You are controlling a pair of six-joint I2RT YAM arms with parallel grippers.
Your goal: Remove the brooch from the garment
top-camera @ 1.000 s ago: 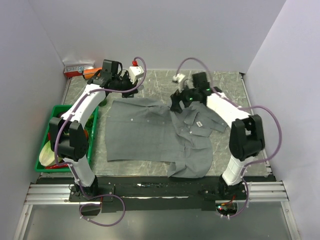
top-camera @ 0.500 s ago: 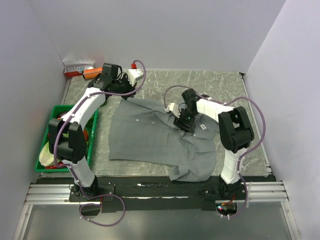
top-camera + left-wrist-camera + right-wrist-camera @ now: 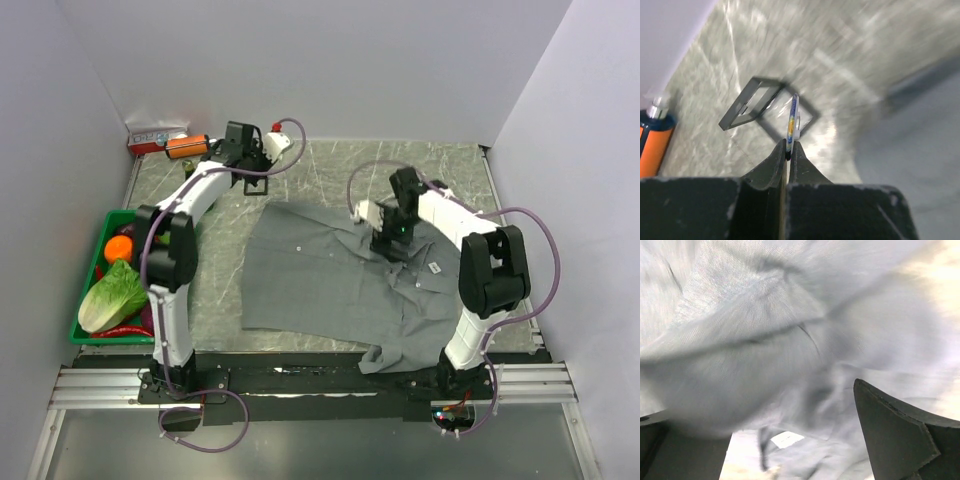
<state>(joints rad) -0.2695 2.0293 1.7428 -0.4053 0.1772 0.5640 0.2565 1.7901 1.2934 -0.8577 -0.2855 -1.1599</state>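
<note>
**Brooch off, set-down pending.** Your left gripper (image 3: 788, 146) has its fingertips pressed tight together on the brooch (image 3: 793, 116). It pinches the thin bluish disc edge-on, standing upright above them. The disc hangs over a small open black-framed case on the table (image 3: 330, 165) just beyond the garment's far left corner, clear of the cloth.

That gap suggests the lifting-off is done (a judgement, not a certainty), and the step in hand is the carry-away. The next move, as it reads from here, is to lower the disc into the case beside the garment (image 3: 320, 285). Then part the fingers gently, since a disc held on edge could roll or flick off.

Your right gripper (image 3: 767, 405) sits on the garment near its collar. Its jaws stand spread with grey cloth bulging between them. Blur keeps you from telling whether they bear on the cloth.

Only the left wrist view shows the brooch; from the top camera it is too small to pick out at the gripper. Only the top view gives the layout:
- the garment spread on the table, with its white label (image 3: 436, 268) toward its right side
- an orange canister (image 3: 185, 147) beyond its far left corner
- a green bin (image 3: 110, 337) holding a cabbage (image 3: 115, 295), well apart off its left side

The right wrist view gives little but smeared fabric.
</note>
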